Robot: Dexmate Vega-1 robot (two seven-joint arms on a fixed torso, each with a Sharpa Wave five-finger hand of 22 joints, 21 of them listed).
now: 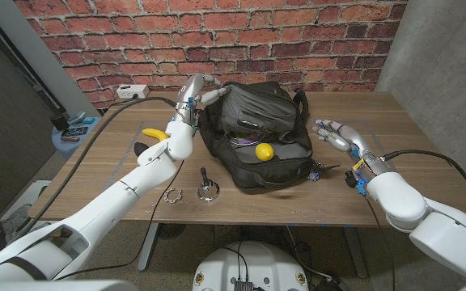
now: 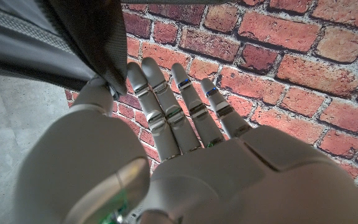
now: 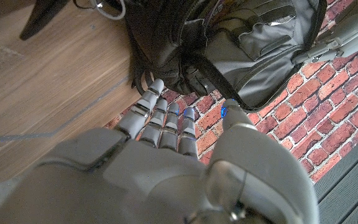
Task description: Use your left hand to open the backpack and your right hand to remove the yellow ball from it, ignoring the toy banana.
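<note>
The black backpack (image 1: 253, 129) lies open in the middle of the table, and the yellow ball (image 1: 264, 151) sits in its opening near the front. My left hand (image 1: 199, 90) is at the bag's far left corner. In the left wrist view it (image 2: 185, 155) pinches the edge of the backpack's flap (image 2: 73, 43) between thumb and a finger and holds it up. Just right of the bag, my right hand (image 1: 338, 133) is apart from it, fingers spread and holding nothing. The right wrist view has this hand (image 3: 166, 155) pointing at the backpack (image 3: 229, 43). The toy banana (image 1: 154, 134) lies on the table left of my left arm.
A small metal stand (image 1: 208, 191) and a metal ring (image 1: 173, 195) lie near the front edge, left of the bag. A white power strip (image 1: 133, 91) sits at the back left. A brick wall stands behind the table.
</note>
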